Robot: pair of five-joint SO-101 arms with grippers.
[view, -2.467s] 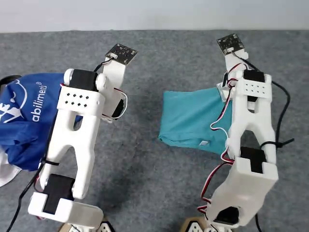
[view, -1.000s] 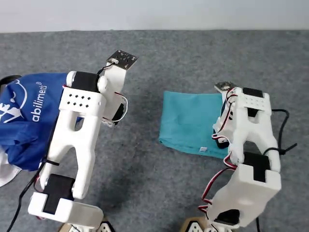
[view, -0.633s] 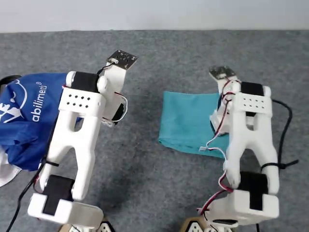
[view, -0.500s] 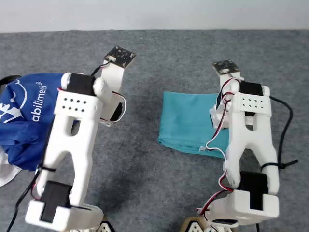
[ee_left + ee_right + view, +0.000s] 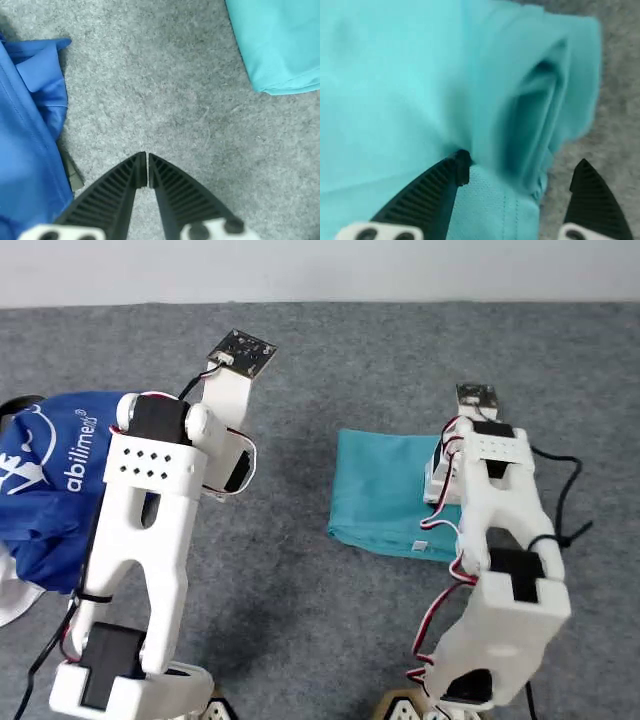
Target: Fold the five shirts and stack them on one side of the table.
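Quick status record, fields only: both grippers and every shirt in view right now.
left gripper: shut, empty, above bare table between blue shirt and teal shirt
right gripper: open, jaws straddling a raised fold at the teal shirt's edge
teal shirt: folded, flat, right half of table
blue shirt: crumpled, unfolded, far left of table
white cloth: peeks out under the blue shirt
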